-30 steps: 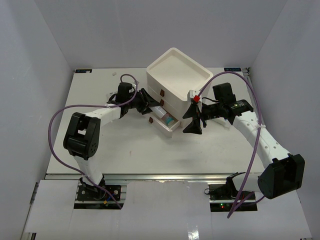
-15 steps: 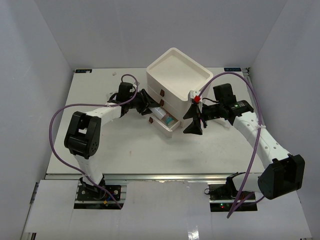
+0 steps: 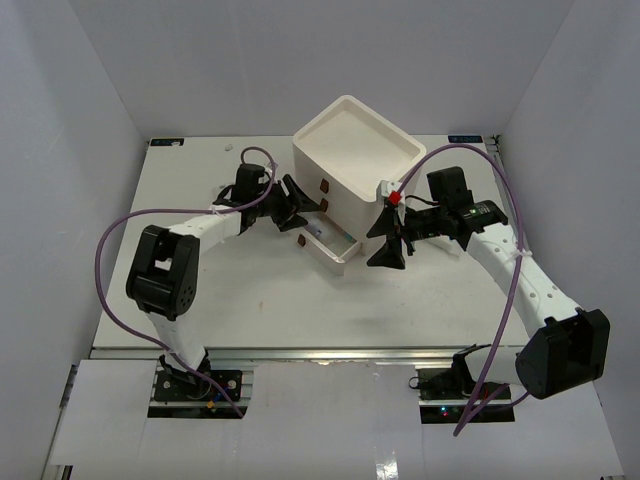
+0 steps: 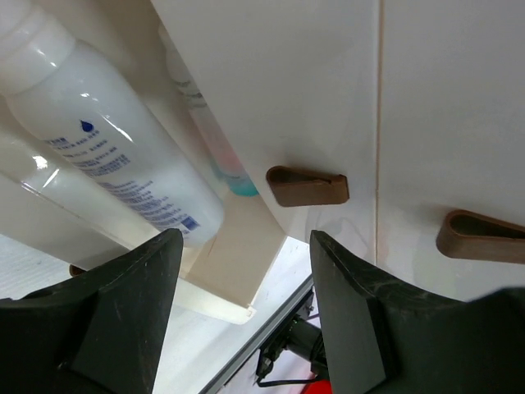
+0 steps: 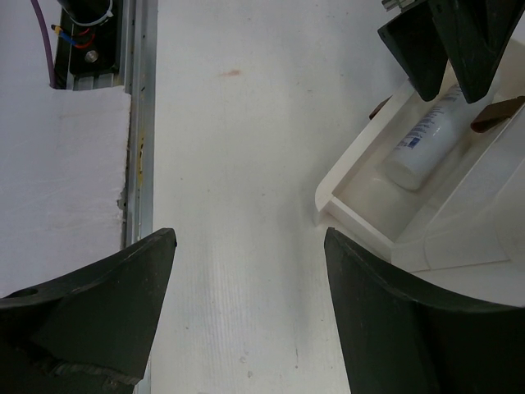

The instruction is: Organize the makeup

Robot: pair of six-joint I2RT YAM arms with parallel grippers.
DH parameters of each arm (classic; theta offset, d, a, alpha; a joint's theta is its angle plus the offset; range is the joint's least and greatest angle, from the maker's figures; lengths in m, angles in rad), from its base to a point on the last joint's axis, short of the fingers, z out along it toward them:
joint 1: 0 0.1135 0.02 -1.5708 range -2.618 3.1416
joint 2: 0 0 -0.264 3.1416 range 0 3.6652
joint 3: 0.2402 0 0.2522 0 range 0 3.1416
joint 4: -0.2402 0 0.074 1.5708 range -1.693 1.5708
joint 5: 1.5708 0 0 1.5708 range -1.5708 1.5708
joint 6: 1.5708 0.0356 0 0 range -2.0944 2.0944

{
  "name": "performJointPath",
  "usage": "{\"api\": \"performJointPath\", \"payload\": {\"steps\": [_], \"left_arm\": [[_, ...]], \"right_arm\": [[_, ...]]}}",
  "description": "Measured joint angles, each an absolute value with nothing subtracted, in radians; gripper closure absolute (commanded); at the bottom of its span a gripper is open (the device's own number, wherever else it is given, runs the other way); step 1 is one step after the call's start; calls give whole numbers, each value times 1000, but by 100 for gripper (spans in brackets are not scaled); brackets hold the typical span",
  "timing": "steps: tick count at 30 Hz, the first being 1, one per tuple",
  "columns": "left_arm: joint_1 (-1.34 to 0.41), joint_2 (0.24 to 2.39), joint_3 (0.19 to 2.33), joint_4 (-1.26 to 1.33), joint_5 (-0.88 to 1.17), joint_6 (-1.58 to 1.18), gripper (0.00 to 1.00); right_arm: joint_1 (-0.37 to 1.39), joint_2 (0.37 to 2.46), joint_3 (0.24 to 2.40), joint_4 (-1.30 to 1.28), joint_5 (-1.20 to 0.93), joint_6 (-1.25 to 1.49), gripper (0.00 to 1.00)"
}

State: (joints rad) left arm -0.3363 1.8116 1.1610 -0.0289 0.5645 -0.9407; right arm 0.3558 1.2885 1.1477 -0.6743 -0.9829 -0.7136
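White counter, far side: I see the white tube just let go in the bottom drawer of the drawer box (image 3: 350, 165). Both left fingers (image 3: 292, 203) and right fingers (image 3: 388, 240) gape empty. With the white tube (image 3: 330, 238) in the open bottom drawer (image 3: 335, 257), I'd shut that next.

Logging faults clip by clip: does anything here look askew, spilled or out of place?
On the drawer box, the lowest drawer sticks out open with a white bottle lying inside, while the upper drawers look shut. The box also sits turned at an angle to the table edges. Nothing looks spilled or broken.
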Motion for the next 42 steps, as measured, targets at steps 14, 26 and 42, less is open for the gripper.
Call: {"api": "performJointPath", "payload": {"steps": [14,26,42], "left_arm": [[-334,1341,865,129,447,-791,53],[-321,1218,353,476,337,-869,64],[-321,1687,500,693,304,-756,63]], "right_arm": [[354,1244,1155,-678,-975,-730,21],[485,1448,1578,-646,-631,-507,21],[585,1804,1859,-610,-175,-284,70]]}}
